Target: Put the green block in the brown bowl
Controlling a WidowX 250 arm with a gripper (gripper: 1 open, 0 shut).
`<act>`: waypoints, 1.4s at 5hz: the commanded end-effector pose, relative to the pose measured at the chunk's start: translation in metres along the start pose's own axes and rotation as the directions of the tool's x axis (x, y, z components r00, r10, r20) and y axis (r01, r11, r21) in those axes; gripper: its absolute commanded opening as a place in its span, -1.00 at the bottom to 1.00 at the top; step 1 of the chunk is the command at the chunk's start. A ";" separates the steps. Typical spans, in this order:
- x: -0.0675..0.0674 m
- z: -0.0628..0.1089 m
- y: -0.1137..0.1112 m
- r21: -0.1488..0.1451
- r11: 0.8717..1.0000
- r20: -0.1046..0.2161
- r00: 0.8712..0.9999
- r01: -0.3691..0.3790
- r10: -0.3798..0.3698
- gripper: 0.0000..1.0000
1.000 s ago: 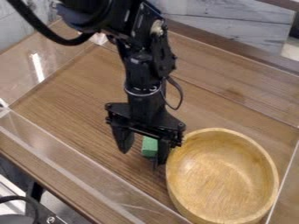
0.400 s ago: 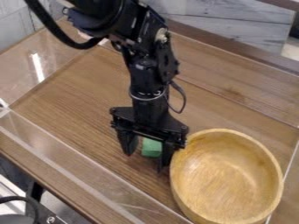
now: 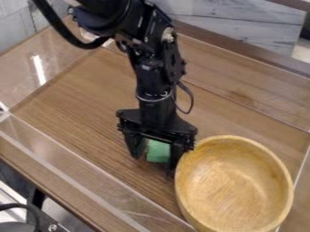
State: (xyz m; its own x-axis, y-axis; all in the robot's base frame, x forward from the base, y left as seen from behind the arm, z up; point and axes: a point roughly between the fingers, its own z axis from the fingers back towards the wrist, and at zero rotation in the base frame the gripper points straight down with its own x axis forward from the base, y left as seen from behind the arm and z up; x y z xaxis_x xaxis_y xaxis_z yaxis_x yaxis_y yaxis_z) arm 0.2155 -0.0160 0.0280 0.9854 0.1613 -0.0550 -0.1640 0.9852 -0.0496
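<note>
Nearest the camera sits the brown bowl, wide, wooden, thick-rimmed, and its whole inside shows bare grain: nothing lies in it. So the goal itself is not yet met.

Just beyond the bowl's left rim, the green block lies on the wooden counter, apart from the bowl but close beside it. The gripper points straight down over it, its jaws spread wide with one dark finger on each side of the block. The fingers bracket the block rather than squeeze it; whether either finger touches it cannot be told from this view.

Judging from this, the approach is done and the grasp is the step in hand. Closing on the block, lifting it, carrying it the short way over the rim and letting go inside the bowl all remain.

Farther back, the black arm rises toward the upper left, and the counter beyond it carries nothing else visible.
</note>
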 end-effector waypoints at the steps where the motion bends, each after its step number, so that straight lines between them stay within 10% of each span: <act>1: 0.009 0.004 -0.001 -0.009 1.000 0.031 1.000 -0.004 0.005 1.00; 2: 0.009 0.001 -0.001 -0.011 1.000 0.026 1.000 -0.005 0.006 -1.00; 7: -0.008 0.015 -0.003 -0.002 1.000 -0.083 0.996 0.016 -0.016 -1.00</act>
State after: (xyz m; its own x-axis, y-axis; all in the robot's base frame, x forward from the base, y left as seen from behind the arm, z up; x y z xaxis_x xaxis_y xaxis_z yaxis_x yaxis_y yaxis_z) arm 0.1941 -0.0186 0.0300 0.9667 0.1484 -0.2083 -0.1603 0.9862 -0.0413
